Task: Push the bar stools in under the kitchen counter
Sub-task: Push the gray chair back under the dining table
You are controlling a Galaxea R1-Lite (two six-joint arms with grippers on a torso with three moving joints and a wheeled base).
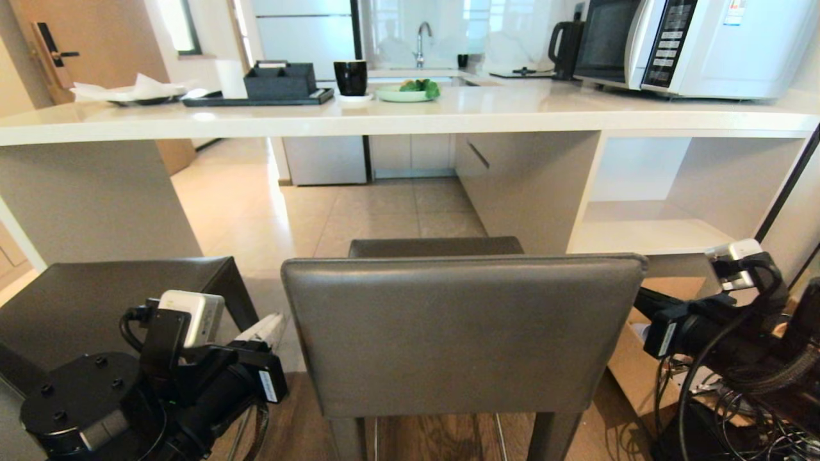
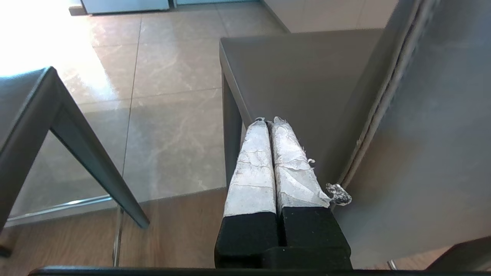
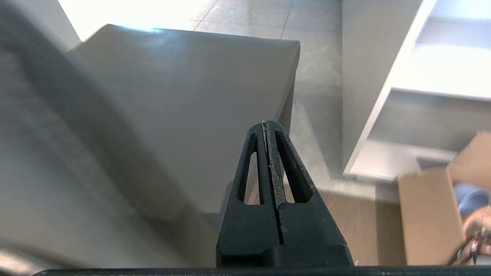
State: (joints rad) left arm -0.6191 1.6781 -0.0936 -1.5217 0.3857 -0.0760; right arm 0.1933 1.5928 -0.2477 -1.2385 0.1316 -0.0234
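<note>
One bar stool stands straight ahead of me, its grey backrest [image 1: 461, 333] close and its seat [image 1: 435, 246] pointing at the kitchen counter [image 1: 410, 115], short of the counter's edge. A second bar stool [image 1: 109, 301] stands to its left. My left gripper [image 1: 266, 330] is just off the backrest's left edge, and its white-taped fingers [image 2: 253, 165] are shut with nothing between them beside the seat's side [image 2: 307, 76]. My right gripper [image 3: 265, 123] is shut and empty too, off the backrest's right edge [image 1: 640, 298], above the seat's corner [image 3: 191, 96].
White shelves [image 1: 647, 230] and a grey panel [image 1: 532, 186] stand under the counter's right part. A cardboard box [image 1: 640, 371] and cables [image 1: 737, 410] lie at my right. The counter carries a microwave [image 1: 698, 45], a black cup [image 1: 350, 77], a plate of greens [image 1: 410, 91] and a tray [image 1: 256, 99].
</note>
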